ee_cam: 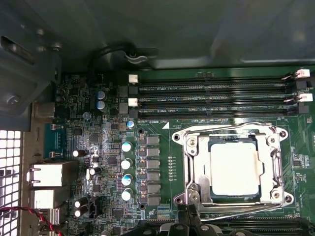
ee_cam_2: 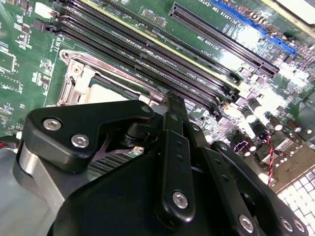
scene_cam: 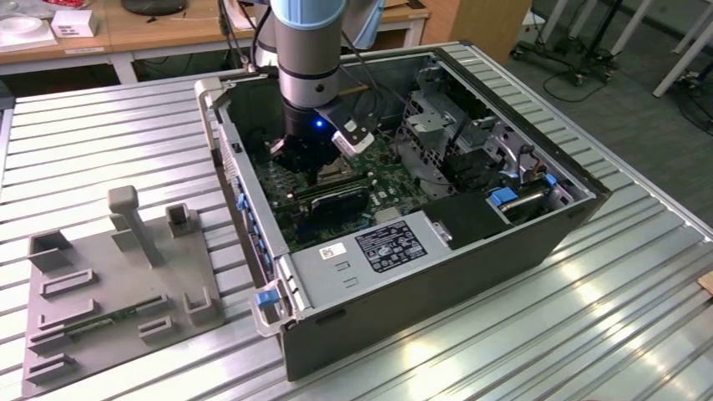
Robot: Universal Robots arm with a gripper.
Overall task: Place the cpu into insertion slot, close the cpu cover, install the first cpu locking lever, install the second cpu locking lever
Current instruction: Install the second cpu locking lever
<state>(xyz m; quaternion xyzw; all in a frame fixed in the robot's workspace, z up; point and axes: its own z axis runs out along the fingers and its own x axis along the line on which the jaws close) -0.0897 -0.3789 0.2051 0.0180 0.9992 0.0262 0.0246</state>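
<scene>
One cpu (ee_cam: 233,168) under one closed cpu cover (ee_cam: 194,167) — gripper (ee_cam_2: 173,101) pressed together, empty.

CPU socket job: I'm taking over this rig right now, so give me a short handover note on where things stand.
Gripper: inside the open computer case, low over the motherboard at the socket's edge; shut, holding nothing.
Cpu: seated in the insertion slot.
Cpu cover: lies flat, framing the chip.
Done: chip placed, cover apparently closed.
Left: check both locking levers; whether they are latched is unclear.
</scene>
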